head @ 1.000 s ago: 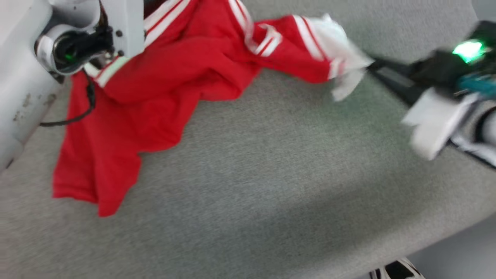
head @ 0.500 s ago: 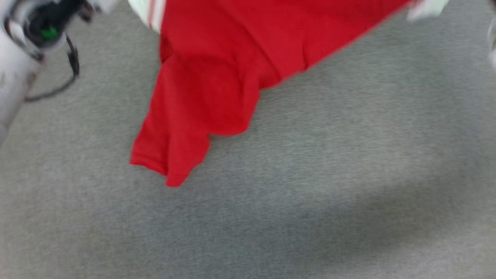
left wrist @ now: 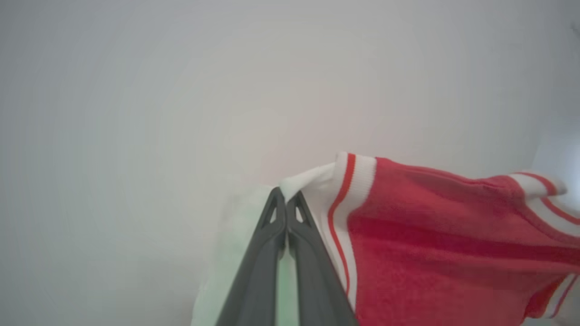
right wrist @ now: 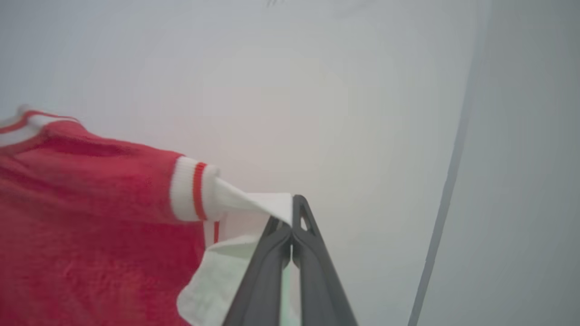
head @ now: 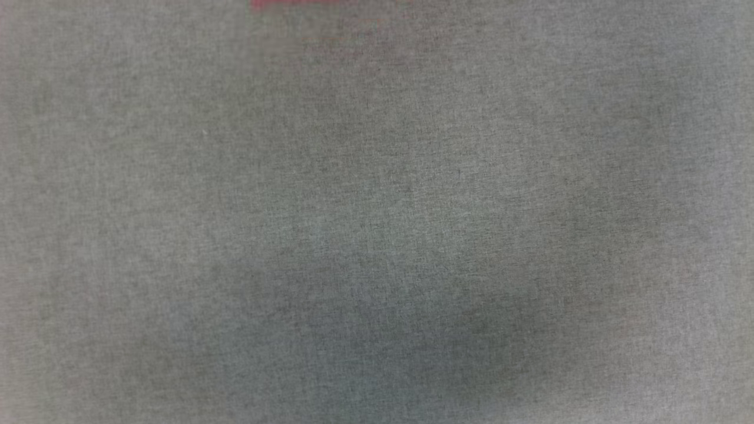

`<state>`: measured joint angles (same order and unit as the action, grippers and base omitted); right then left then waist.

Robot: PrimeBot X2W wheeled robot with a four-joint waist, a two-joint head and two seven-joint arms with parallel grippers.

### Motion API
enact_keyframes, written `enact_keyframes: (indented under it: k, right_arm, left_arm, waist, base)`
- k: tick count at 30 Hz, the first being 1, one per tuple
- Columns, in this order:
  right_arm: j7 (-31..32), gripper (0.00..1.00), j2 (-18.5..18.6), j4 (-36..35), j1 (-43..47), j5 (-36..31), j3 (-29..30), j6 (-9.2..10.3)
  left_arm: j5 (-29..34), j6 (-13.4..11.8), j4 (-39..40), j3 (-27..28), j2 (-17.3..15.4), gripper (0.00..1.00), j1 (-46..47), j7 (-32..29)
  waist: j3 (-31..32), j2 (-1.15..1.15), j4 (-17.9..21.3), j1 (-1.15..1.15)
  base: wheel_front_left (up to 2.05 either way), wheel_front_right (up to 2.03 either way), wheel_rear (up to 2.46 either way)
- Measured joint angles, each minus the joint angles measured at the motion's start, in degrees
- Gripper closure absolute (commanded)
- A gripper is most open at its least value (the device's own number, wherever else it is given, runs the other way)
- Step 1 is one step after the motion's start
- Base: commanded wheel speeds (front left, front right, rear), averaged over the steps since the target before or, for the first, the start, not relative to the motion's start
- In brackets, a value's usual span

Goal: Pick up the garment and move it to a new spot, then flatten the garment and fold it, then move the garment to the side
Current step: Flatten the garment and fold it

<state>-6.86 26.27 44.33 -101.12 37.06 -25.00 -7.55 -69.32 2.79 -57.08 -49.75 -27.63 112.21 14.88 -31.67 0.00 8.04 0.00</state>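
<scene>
- Nearest in left wrist view, left pincer point(left wrist: 286, 195): clamps shut on the garment point(left wrist: 430, 235), dark fingers pressed together from tip down, a fold of white sleeve point(left wrist: 308, 179) nipped at the tips.
- Just beside those fingers: striped trim point(left wrist: 351, 181), white with a red line, bordering the red body, which spreads to the right of that view; pale cloth also beneath the fingers.
- Farther right in the same view: a second band of red-and-white trim point(left wrist: 539, 190), slightly blurred.
- Nearest in right wrist view, right pincer point(right wrist: 287, 210): likewise shut on the garment point(right wrist: 90, 217), pinching a corner of white sleeve point(right wrist: 253, 203) pulled taut to the tips.
- Next out: white cuff band with red stripe point(right wrist: 195, 194), then red body spreading to the left of that view; more trim at the far left edge point(right wrist: 22, 122).
- Behind the garment in both wrist views: plain pale wall point(left wrist: 181, 90), with a thin grey line point(right wrist: 448, 181) running down at the right of the right wrist view.
- Head view: grey woven table point(head: 377, 235), softly shadowed low in the middle.
- Farthest, at that view's top edge: blurred red sliver point(head: 294, 3), too small to identify for certain.
</scene>
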Motion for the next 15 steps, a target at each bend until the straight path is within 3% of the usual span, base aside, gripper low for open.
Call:
enact_keyframes:
  k: [3, 9, 12, 15]
  right_arm:
    - [-3.33, 1.0, -1.87, 4.55, -3.37, -2.43, 0.83, 0.0]
    - [-2.07, 1.0, -2.74, 6.16, 2.06, -2.1, -6.55, 0.0]
    - [-0.58, 1.0, -0.65, 2.1, 8.88, 0.55, -12.21, 0.0]
    - [1.4, 1.0, 4.69, -4.16, 17.23, 3.31, -18.29, 0.01]
  left_arm:
    - [2.32, 0.84, 1.09, 6.69, -0.12, 1.0, 1.89, 0.21]
    - [4.94, 3.97, 0.04, 10.21, 0.25, 1.0, -8.98, 0.2]
    - [5.17, 4.53, 2.57, 8.77, -0.96, 1.0, -16.48, 0.25]
    - [1.16, 4.54, 11.06, 5.95, -2.41, 1.0, -26.75, -0.23]
  waist:
    - [0.39, 0.0, 0.03, 0.0]
    - [2.14, 0.0, -0.61, 0.0]
    - [3.17, 0.0, -0.82, 0.0]
    - [3.96, 0.0, -1.27, 0.0]
  base:
    - [0.0, 0.0, 0.0]
    - [0.0, 0.0, 0.0]
    - [0.0, 0.0, 0.0]
    - [0.0, 0.0, 0.0]
